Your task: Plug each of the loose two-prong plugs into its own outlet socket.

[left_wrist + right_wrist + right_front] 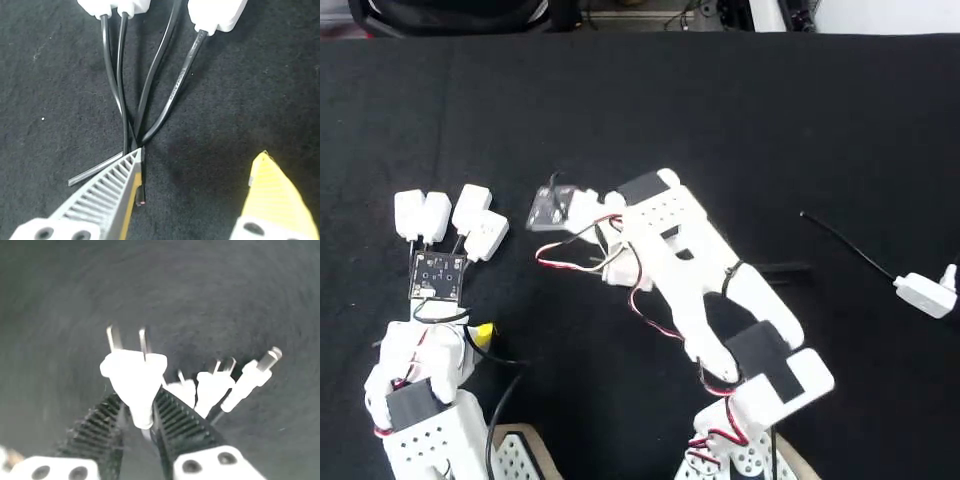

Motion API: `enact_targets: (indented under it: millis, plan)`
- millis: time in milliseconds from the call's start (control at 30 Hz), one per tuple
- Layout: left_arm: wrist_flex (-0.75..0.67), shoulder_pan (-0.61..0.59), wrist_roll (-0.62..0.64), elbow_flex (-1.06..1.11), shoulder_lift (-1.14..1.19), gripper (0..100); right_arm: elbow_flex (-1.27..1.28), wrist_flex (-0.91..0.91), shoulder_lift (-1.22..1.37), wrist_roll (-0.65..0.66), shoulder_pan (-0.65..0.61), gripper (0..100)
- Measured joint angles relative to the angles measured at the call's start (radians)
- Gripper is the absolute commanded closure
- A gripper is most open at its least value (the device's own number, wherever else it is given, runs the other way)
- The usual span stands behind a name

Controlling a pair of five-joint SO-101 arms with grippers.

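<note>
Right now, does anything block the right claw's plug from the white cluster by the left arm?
Nothing visible. Only bare table lies between the plug in the right claw and the cluster. The left claw sits over the cords, off that line.

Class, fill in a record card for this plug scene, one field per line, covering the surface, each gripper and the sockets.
surface: black table
left gripper: open, low over the table, with black cables converging at one fingertip
right gripper: shut on a white two-prong plug, prongs pointing away from the gripper
cluster of white outlet sockets: lying on the table just beyond the left gripper
lone white outlet socket with a plug in it: on its black cable near the table's right edge, far from both arms
</note>
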Motion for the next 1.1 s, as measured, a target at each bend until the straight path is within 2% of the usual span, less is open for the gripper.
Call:
enact_targets:
  millis: [133, 233, 333, 500, 633, 700, 900, 1100]
  plan:
    - [0.000, 0.000, 0.000, 0.000, 0.000, 67, -0.061, 0.041, 0.009, 0.259, 0.015, 98.6]
    - [0.000, 0.000, 0.000, 0.000, 0.000, 67, -0.081, -0.029, 0.064, 0.316, 0.029, 98.2]
    - [0.000, 0.000, 0.000, 0.000, 0.000, 67, -0.083, -0.074, 0.143, 0.333, 0.029, 97.5]
    - [0.000, 0.000, 0.000, 0.000, 0.000, 67, -0.083, -0.040, 0.173, 0.333, 0.017, 83.2]
    - [0.000, 0.000, -0.005, 0.000, 0.000, 67, -0.083, -0.026, 0.149, 0.245, 0.018, 74.0]
    - [0.000, 0.000, -0.025, 0.000, 0.000, 67, -0.083, -0.026, 0.109, 0.210, 0.018, 73.0]
    - [0.000, 0.000, -0.034, 0.000, 0.000, 67, -0.083, 0.081, -0.057, 0.193, -0.026, 79.3]
    - [0.000, 0.000, -0.035, 0.000, 0.000, 67, -0.078, 0.301, -0.201, 0.147, -0.060, 98.8]
